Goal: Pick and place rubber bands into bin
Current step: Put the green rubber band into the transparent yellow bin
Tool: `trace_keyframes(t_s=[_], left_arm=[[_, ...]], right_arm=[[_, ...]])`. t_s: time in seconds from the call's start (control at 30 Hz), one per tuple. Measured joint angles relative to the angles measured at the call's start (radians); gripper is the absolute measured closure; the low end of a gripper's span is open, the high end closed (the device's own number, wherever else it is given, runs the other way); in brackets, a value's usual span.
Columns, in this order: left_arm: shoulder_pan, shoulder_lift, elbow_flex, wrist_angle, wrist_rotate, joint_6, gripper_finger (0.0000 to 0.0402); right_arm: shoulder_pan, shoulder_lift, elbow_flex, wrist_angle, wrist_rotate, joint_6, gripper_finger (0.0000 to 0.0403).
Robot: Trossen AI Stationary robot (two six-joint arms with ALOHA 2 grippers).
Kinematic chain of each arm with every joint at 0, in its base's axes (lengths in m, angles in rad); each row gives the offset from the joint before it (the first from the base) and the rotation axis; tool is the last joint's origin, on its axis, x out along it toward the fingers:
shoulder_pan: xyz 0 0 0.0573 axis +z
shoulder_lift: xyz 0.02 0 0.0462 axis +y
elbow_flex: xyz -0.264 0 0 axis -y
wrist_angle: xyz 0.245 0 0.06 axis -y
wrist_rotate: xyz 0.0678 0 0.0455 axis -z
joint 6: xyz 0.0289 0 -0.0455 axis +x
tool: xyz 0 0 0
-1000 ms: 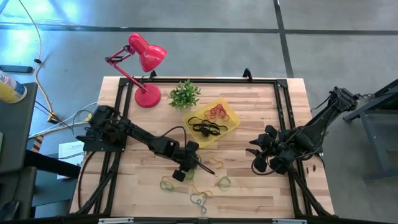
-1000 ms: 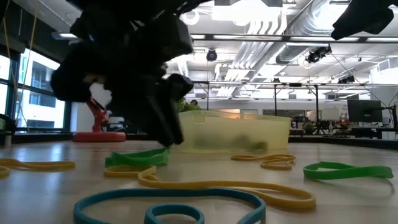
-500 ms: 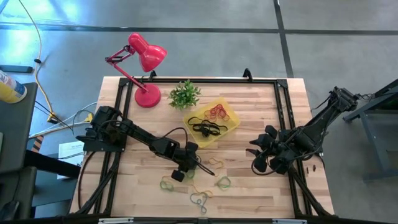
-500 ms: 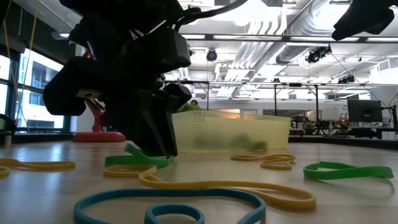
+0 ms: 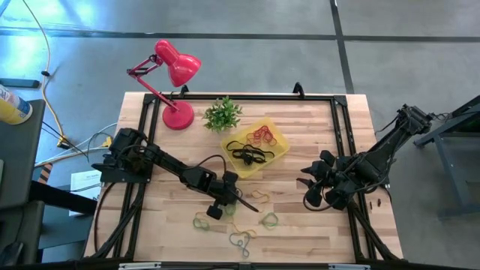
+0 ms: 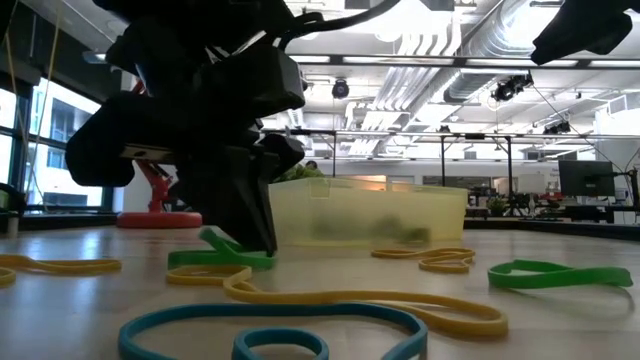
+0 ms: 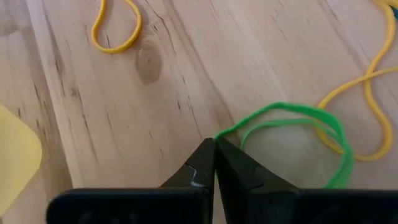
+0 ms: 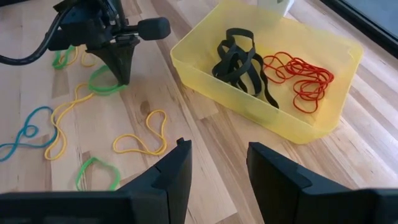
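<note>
Red desk lamp [image 5: 174, 79], articulated arm, round base on the wooden table [image 5: 300, 150], far-left corner; small green spiky plant [image 5: 222, 114] just beside it; black metal frame [image 5: 247, 97] along the table edges; yellow cable [image 5: 45, 64] on the grey floor.

Yellow bin [image 8: 323, 118] upper right, loose bands left

Bin holds black bands [image 8: 239, 65] and red bands [image 8: 298, 78]. Left gripper [image 8: 121, 78] upper left, tips down on green band [image 8: 102, 84]. Right gripper [image 8: 217, 162] fingers apart at bottom.

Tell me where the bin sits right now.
High view: the bin sits mid-table toward the far edge, just right of the plant, holding black and red bands.
</note>
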Motion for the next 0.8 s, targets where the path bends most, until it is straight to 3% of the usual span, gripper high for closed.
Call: trace_keyframes(t_s=[0.33,0.8], left_arm=[[0.002,0.000,0.074,-0.011,-0.031,0.026,0.0401],[0.010,0.000,0.367,-0.202,-0.128,0.230,0.0401]], right_arm=[[0.000,0.000,0.000,0.003,0.002,0.001,0.0258],[0.000,0.000,0.000,0.009,0.000,0.001,0.0258]])
